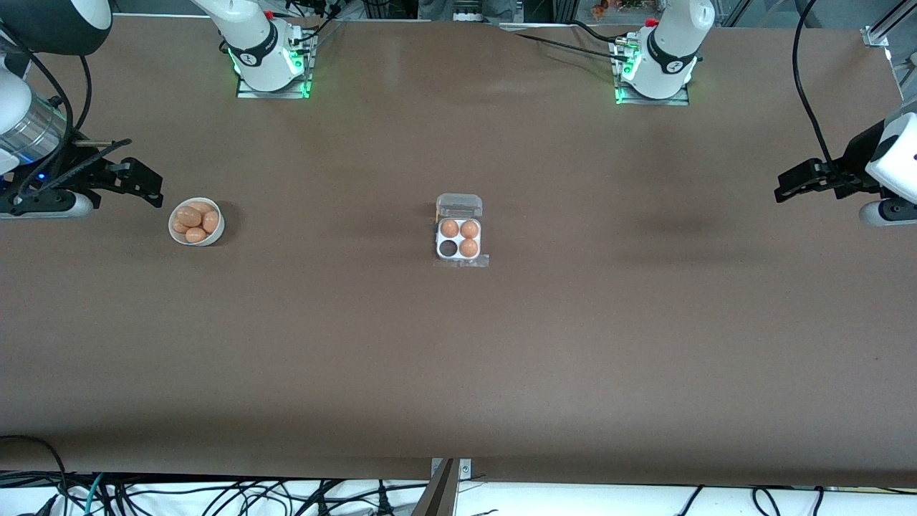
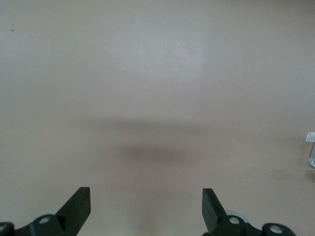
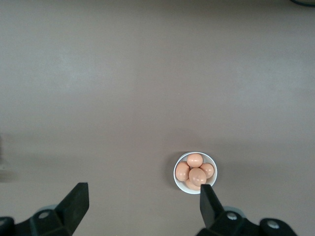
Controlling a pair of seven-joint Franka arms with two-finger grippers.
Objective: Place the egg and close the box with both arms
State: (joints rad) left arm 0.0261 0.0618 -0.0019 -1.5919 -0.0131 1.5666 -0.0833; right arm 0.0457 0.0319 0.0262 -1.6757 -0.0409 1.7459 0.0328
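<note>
The box, a clear carton with a white tray, sits mid-table with its lid folded back open. Three brown eggs fill three cells; one cell is empty. Several loose tan-brown eggs lie in a round white bowl toward the right arm's end. My right gripper hovers open beside that bowl, which shows by one fingertip in the right wrist view, eggs inside. My left gripper hangs open over bare table at the left arm's end; only the box's edge shows there.
Both arm bases stand at the table's edge farthest from the front camera. Cables and a metal bracket lie below the nearest edge. The brown tabletop spreads wide around the box.
</note>
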